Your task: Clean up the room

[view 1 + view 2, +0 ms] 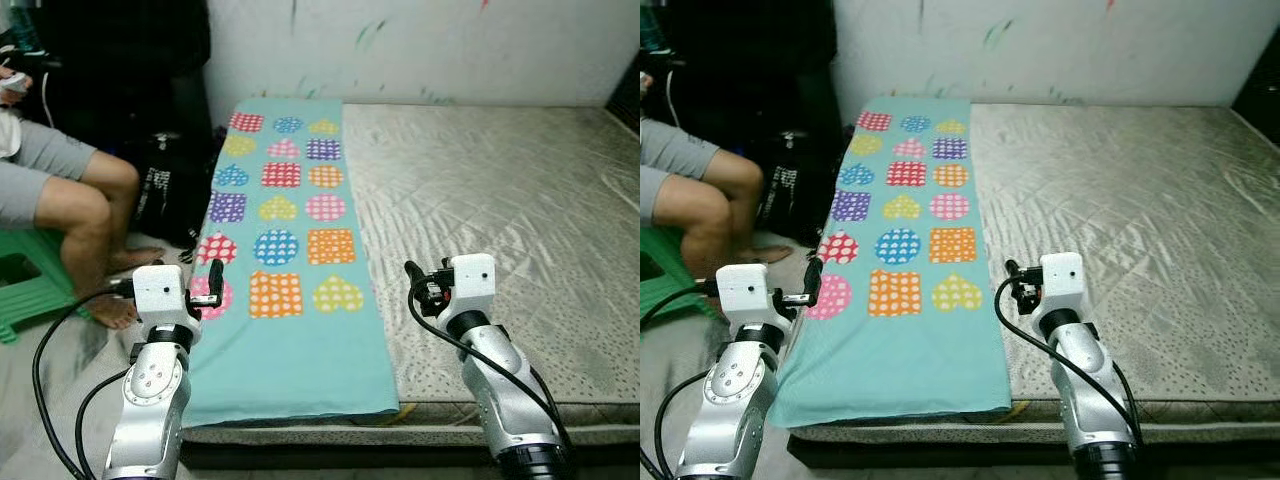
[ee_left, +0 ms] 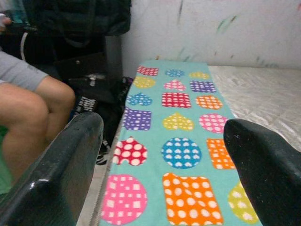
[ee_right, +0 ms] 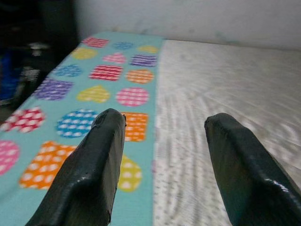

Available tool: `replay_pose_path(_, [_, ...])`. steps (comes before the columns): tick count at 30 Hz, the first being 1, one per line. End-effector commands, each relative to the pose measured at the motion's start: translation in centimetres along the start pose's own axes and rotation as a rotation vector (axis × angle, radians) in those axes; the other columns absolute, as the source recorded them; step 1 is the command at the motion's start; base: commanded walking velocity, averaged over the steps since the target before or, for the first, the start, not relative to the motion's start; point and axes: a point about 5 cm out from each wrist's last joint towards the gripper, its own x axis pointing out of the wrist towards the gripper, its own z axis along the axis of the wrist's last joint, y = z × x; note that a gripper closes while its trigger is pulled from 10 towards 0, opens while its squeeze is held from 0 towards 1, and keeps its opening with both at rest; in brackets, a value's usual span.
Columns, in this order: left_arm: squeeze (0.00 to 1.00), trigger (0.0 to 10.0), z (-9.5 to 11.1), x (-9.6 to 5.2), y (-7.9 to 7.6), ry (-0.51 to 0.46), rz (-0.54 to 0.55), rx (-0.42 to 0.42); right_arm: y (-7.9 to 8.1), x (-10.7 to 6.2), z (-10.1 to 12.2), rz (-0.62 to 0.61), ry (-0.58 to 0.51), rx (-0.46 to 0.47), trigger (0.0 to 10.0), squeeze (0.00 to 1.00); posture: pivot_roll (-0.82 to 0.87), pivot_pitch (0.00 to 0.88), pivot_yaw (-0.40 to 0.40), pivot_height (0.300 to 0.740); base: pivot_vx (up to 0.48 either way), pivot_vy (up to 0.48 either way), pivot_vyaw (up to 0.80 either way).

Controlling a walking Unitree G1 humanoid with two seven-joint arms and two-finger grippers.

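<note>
The left pincer (image 2: 164, 165) hangs spread and empty above the near left edge of a long turquoise cloth printed with dotted hearts, circles and squares (image 1: 285, 250). The right pincer (image 3: 162, 160), also spread and empty, hovers over the cloth's right border where it meets the grey quilted mattress (image 1: 500, 200). The cloth lies flat along the mattress's left side. Beside it a black bag (image 1: 160, 190) bears white lettering too small to read. A seated person's bare legs (image 1: 80, 210) are cut off at the frame's edge.
</note>
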Motion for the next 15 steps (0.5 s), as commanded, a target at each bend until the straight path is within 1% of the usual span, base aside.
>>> replay_pose_path(1, [0.0,10.0,0.4,0.3,0.2,-0.019,0.014,-0.008,0.3,0.0,0.3,-0.036,-0.028,0.017,10.0,0.0,0.02,0.0,0.0,0.74,0.0,0.0,-0.8])
replay_pose_path(5, [0.0,10.0,0.6,0.4,0.1,-0.029,0.016,-0.006,0.8,0.2,0.8,-0.044,-0.053,0.039,10.0,0.0,0.01,0.0,0.003,0.74,0.0,0.0,-0.8])
replay_pose_path(7, [0.0,10.0,0.9,0.4,0.3,-0.048,0.035,-0.014,0.9,0.6,1.5,-0.034,-0.081,0.041,10.0,0.0,0.01,0.0,0.001,0.74,0.0,0.0,-0.8])
replay_pose_path(11, [0.0,10.0,1.2,0.2,0.9,-0.068,0.099,-0.056,0.1,0.8,2.0,-0.078,-0.092,0.075,10.0,0.0,0.01,0.0,-0.002,0.74,0.0,0.0,-0.8])
replay_pose_path(12, [0.0,10.0,1.3,0.1,1.1,-0.076,0.122,-0.07,-0.4,0.7,2.1,-0.115,-0.089,0.112,10.0,0.0,0.01,0.0,-0.004,0.74,0.0,0.0,-0.8])
replay_pose_path(15, [0.0,10.0,1.4,0.0,1.1,-0.077,0.125,-0.077,-0.6,0.6,2.0,-0.131,-0.088,0.12,10.0,0.0,0.01,0.0,-0.005,0.74,0.0,0.0,-0.8])
